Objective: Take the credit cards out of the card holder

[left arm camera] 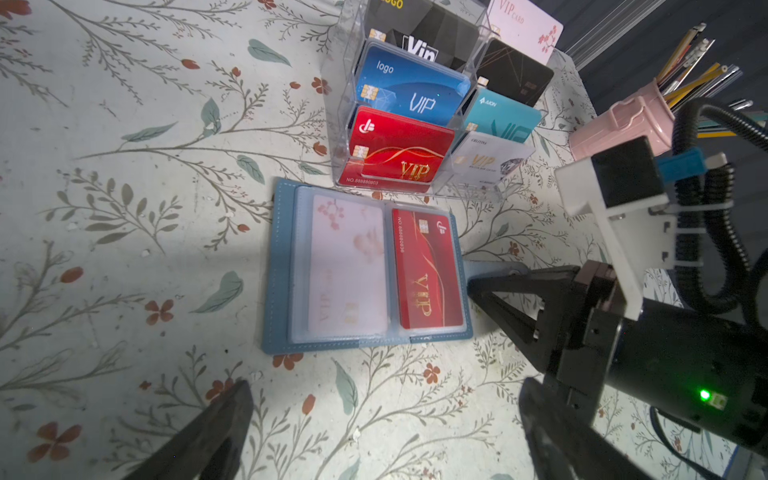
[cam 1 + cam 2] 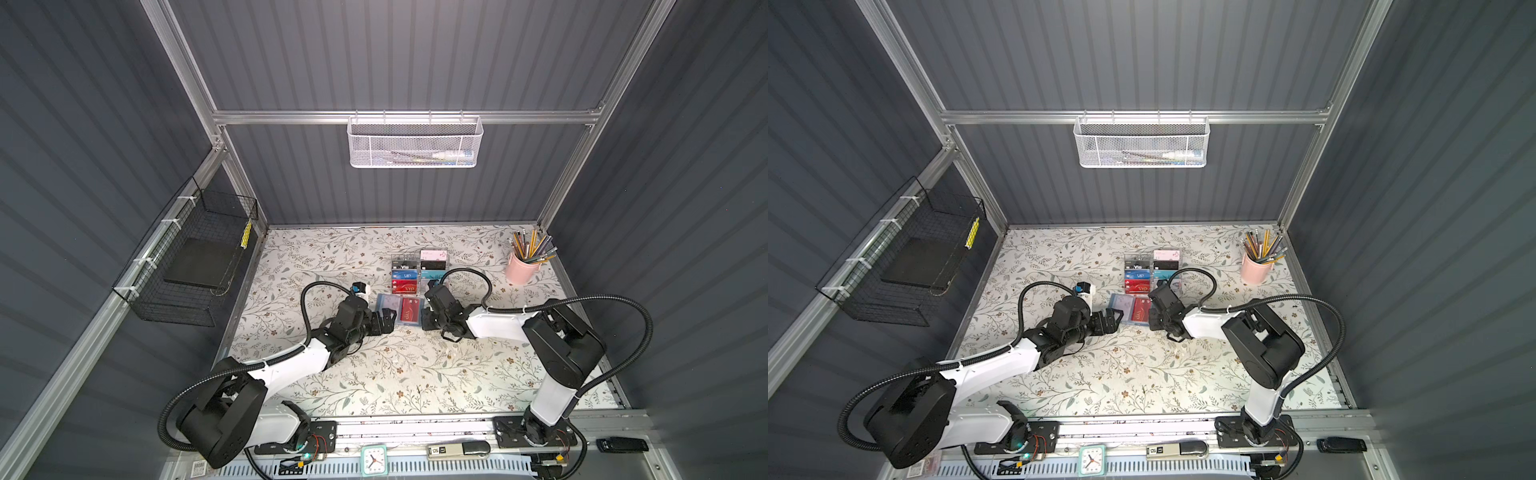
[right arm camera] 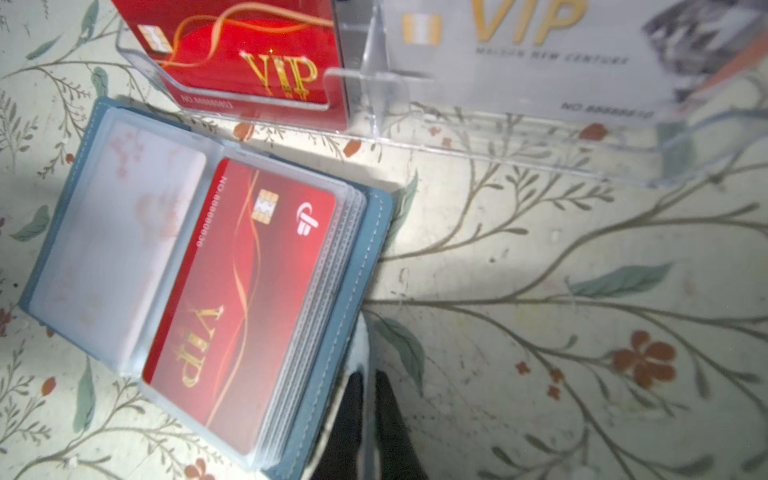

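- Slate-blue folding card holder [image 1: 276, 270] lies open and flat on the floral-print tabletop [image 1: 124, 208], just in front of the clear acrylic tiered rack [image 1: 341, 124].
- Its right clear sleeve shows a red chip card [image 1: 428, 270] lettered "VIP" in gold. The left sleeve holds a pale blossom-printed card [image 1: 349, 266], its writing too faint to read.
- Right gripper [image 1: 478, 286] is pinched on the holder's closure tab [image 1: 486, 266]. Left gripper [image 1: 382, 436] hangs spread wide and empty, just beside the holder's left side.
- Rack lettering: "logo" and "VIP" on the blue card [image 1: 411, 91], "Vip" on the black card [image 1: 419, 48], "VIP" on the red rack card [image 1: 399, 153], "VIP CARD" on the pink card [image 1: 528, 25].
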Robot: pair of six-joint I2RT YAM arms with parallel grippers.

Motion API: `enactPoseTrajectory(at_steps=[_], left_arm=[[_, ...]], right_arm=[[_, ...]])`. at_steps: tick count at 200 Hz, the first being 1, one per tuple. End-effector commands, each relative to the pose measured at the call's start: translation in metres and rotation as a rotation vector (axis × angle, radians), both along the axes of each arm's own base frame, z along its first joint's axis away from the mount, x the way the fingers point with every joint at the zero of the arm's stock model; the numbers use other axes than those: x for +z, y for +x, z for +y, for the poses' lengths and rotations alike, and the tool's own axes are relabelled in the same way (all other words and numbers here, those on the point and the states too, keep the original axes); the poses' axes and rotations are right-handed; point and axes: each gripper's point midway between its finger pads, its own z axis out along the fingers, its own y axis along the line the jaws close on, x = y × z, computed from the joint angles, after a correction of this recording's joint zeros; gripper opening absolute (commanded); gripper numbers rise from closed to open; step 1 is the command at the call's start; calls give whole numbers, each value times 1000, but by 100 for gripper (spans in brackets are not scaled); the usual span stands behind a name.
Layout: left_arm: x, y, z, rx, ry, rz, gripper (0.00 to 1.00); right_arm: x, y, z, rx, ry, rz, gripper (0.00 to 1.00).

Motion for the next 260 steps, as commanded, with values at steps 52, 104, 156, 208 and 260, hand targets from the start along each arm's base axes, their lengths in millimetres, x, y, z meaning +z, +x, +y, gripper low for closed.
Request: enactPoseTrajectory(at_steps=[52,104,156,208,260], left_arm=[[-6,-2,-11,-28,-44,35,100],[2,-1,-15,-39,-68,30,100],[3,-5,-12,-35,-81,28,100],[7,-9,-5,-29,-94,25,100],[7,-9,1,-28,-99,24,100]], right_arm=[[-18,-25,-47,-55,-167,56,6],[17,-12,-38,-76,-95,14,50],[47,14,-3,-71,39,-7,67],[30,37,14,-93,-20,33,71],[8,39,13,-103,-72,55,67]])
